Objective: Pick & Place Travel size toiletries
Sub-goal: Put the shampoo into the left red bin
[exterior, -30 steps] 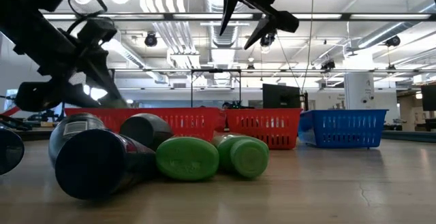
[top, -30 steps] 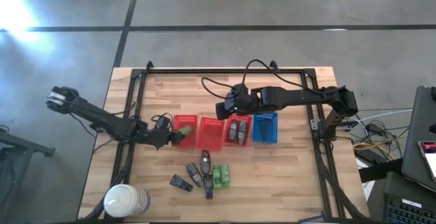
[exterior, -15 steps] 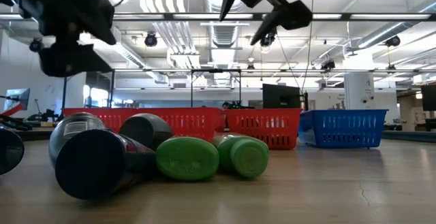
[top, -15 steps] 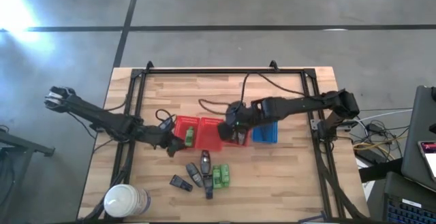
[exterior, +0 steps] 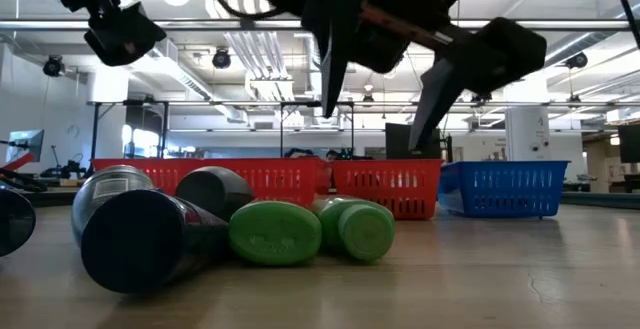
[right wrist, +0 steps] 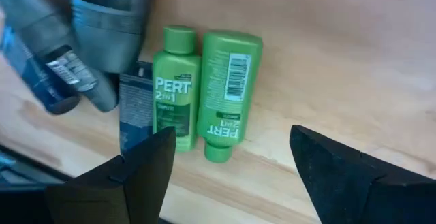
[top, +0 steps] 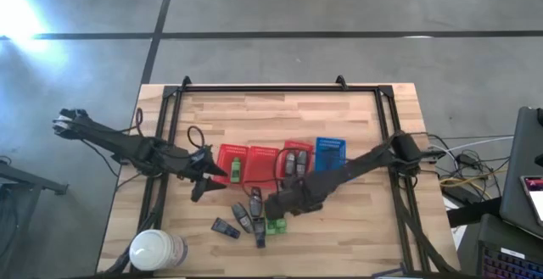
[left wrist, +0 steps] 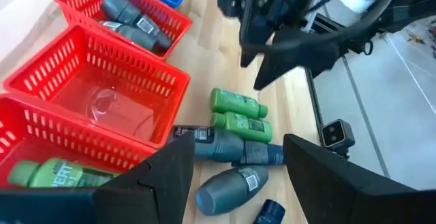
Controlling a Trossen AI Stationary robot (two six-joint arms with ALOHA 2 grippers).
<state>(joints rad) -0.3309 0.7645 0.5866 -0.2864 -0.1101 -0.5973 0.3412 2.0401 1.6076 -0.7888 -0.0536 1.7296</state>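
Two bright green bottles lie side by side on the table, next to several dark bottles and tubes. My right gripper is open and hovers just above the green pair, one finger on either side, touching nothing. My left gripper is open and empty, left of the leftmost red basket. One green bottle lies in that basket. Dark bottles lie in the third red basket.
Three red baskets and one blue basket stand in a row at mid-table; the second red one holds no bottles. A large white roll stands at the near left corner. Bare wood lies right of the bottles and beyond the baskets.
My right gripper has swung from above the baskets toward the near edge and come down over the two green bottles. My left gripper, which had a green bottle at the leftmost red basket, has risen; that bottle now lies in the basket.
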